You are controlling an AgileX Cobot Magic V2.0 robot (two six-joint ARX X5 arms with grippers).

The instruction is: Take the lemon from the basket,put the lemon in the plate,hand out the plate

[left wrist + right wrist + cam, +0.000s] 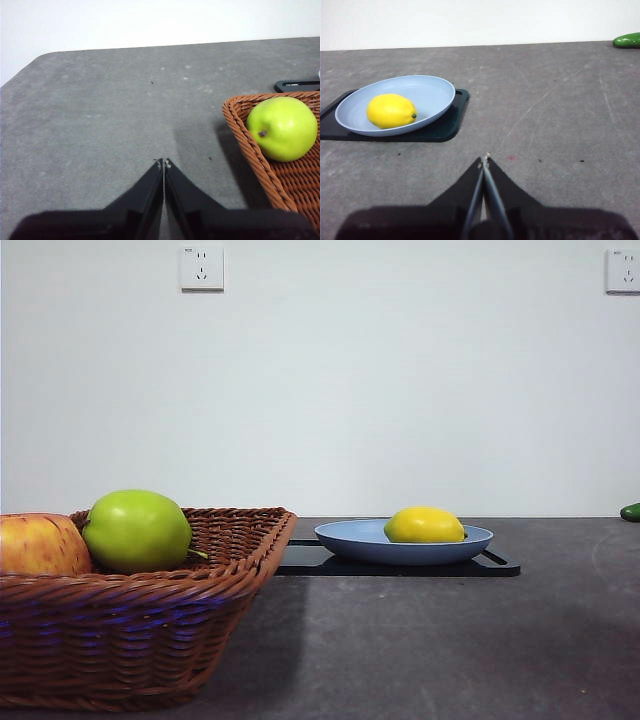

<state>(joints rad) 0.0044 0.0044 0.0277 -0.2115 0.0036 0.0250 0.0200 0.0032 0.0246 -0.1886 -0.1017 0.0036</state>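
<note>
The yellow lemon [424,525] lies in the light blue plate [350,537], which rests on a flat black tray [400,566]. The right wrist view shows the lemon [391,111] in the plate [432,92] too. The wicker basket [150,625] stands at the near left. My left gripper [163,161] is shut and empty over bare table beside the basket's corner [240,130]. My right gripper [484,160] is shut and empty over the table, a short way from the plate. Neither gripper shows in the front view.
The basket holds a green apple [137,531] and a red-yellow apple [40,545]; the green apple [282,128] also shows in the left wrist view. A dark green object [630,511] lies at the far right, also in the right wrist view [627,40].
</note>
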